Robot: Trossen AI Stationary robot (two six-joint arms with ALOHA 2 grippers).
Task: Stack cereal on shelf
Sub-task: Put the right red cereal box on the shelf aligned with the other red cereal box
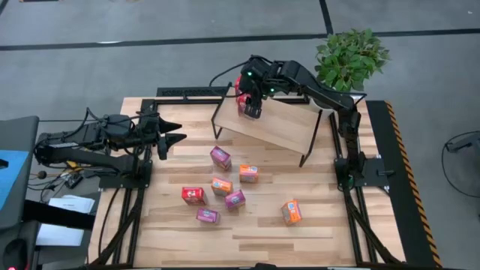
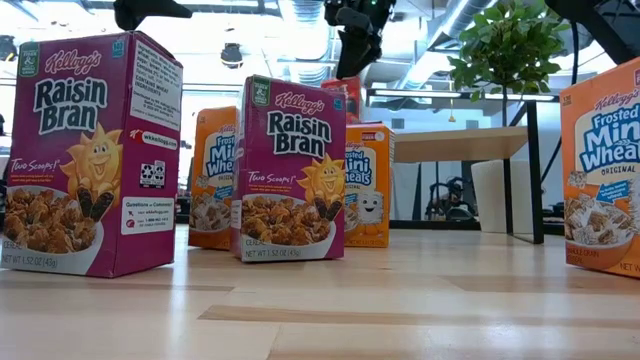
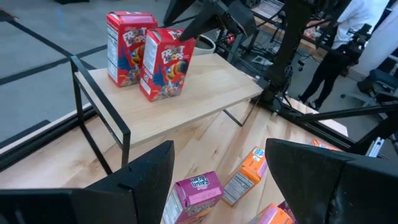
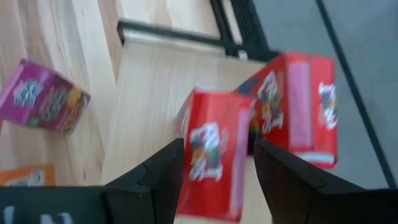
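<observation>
Your right gripper [image 1: 250, 109] stood over the shelf's [image 1: 281, 127] far-left corner, fingers apart and straddling a red Froot Loops box [image 3: 166, 62] without visibly clamping it.

That box stood upright on the shelf, touching a second red box [image 3: 127, 47]; so two looked placed. Your left gripper [image 1: 174, 131] waited open at the table's left edge. Seven boxes remained on the tabletop [image 1: 330, 225], among them Raisin Bran [image 2: 290, 170] and Frosted Mini-Wheats [image 2: 366, 185], so most of your stacking was left.
</observation>
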